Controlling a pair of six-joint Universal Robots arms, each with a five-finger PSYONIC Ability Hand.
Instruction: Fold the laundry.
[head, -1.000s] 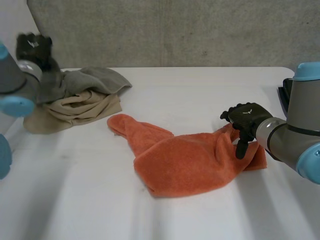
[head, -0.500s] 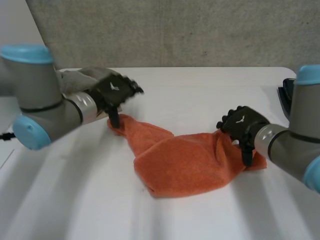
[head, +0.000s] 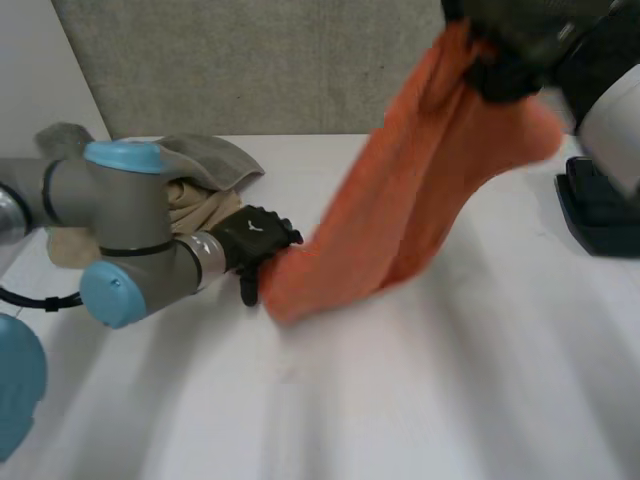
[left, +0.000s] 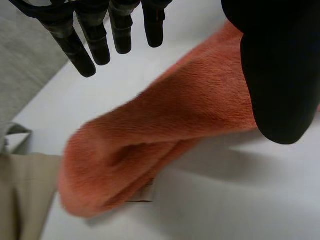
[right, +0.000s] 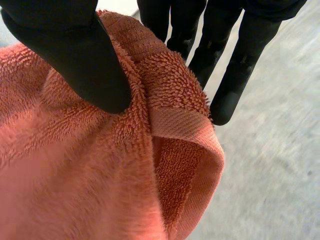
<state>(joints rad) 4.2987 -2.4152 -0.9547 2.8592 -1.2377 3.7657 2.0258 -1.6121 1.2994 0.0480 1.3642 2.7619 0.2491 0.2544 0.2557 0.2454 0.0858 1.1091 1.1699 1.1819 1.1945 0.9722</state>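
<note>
On the white table (head: 450, 380), the orange towel (head: 400, 210) stretches from the tabletop up to the raised right hand (right: 75, 50), whose thumb and fingers pinch its hemmed edge. The left hand (head: 252, 236) sits at the towel's low end, fingers straight, gripping nothing.

An orange terry towel (head: 400, 200) is hanging slantwise, one hemmed edge raised high, its bunched lower end resting on the counter (head: 420, 390) near a crumpled beige cloth (head: 195, 205) and a grey cloth (head: 215, 160).

Head camera overlooks the table (head: 450, 400); wrist cameras sit close, apparently sharing the towel (head: 400, 200).
</note>
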